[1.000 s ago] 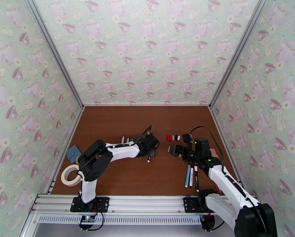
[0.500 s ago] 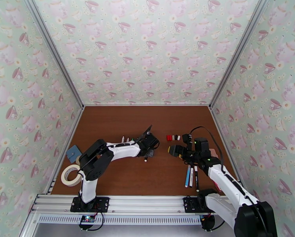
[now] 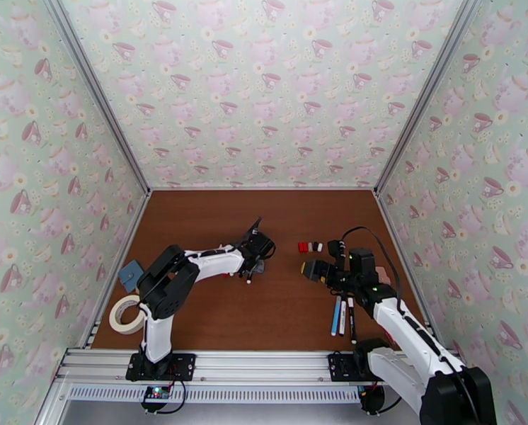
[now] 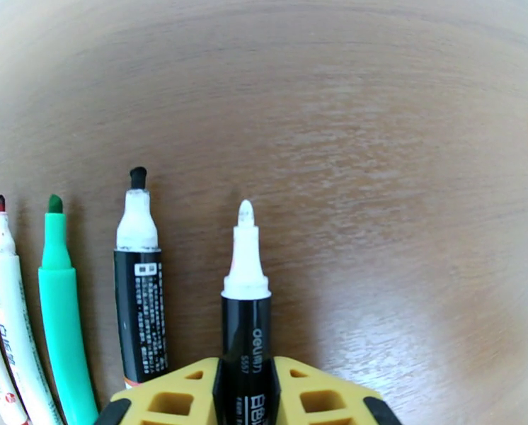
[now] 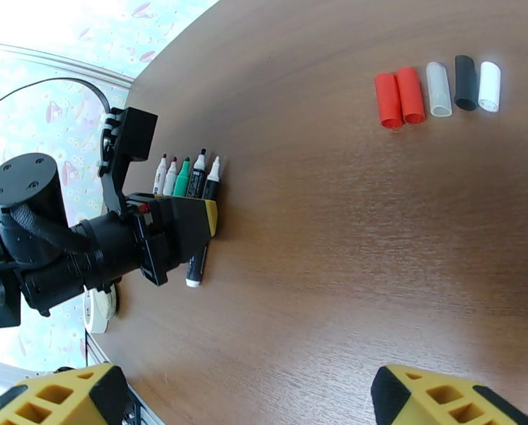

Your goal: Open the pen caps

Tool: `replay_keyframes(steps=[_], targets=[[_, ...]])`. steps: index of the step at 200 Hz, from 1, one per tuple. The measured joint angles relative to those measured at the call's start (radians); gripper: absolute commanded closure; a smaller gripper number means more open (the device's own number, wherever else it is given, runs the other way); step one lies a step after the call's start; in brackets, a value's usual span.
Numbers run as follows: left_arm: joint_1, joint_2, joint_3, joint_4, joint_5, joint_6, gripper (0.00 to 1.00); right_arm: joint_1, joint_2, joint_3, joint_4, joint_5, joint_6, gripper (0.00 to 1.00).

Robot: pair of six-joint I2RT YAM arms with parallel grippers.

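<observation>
- Roughly, you are past halfway: five stubby plastic pen caps [image 5: 437, 90], two red, one clear, one black, one white, lie in a row on the brown wooden surface [image 3: 264, 207], off their pens
- left gripper [image 4: 246, 382]: jaws pinching the uncapped black-barrelled, white-tipped marker [image 4: 246, 327], just beside four bare-tipped pens [image 4: 62, 306] lying in a row
- right gripper [image 5: 250, 398]: jaws spread, nothing between them, near the caps
- left to do, as I judge it: three slim pens [image 3: 342, 316] beside your right arm look capped
- white tape roll [image 3: 126, 313] and blue square pad [image 3: 132, 275] sit close together at the left edge; neither looks to be in your way
</observation>
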Motion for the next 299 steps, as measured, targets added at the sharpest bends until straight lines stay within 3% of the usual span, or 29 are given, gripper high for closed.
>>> replay_keyframes(steps=[65,181,216,254,299], targets=[[0.008,0.000,0.009,-0.012,-0.021,0.031,0.77,0.000,-0.003,-0.006,0.001,0.001,0.006,0.03],[0.016,-0.065,0.021,-0.011,-0.012,0.050,0.52,0.000,0.061,0.018,-0.011,0.022,0.003,0.04],[0.016,-0.179,-0.008,0.005,0.033,0.056,0.35,0.000,0.068,0.045,-0.029,0.058,0.003,0.07],[0.016,-0.312,-0.071,0.101,0.133,0.061,0.01,0.000,0.066,0.064,-0.087,0.142,0.005,0.12],[0.005,-0.439,-0.216,0.267,0.276,0.075,0.00,0.000,0.016,0.064,-0.196,0.286,0.021,0.24]])
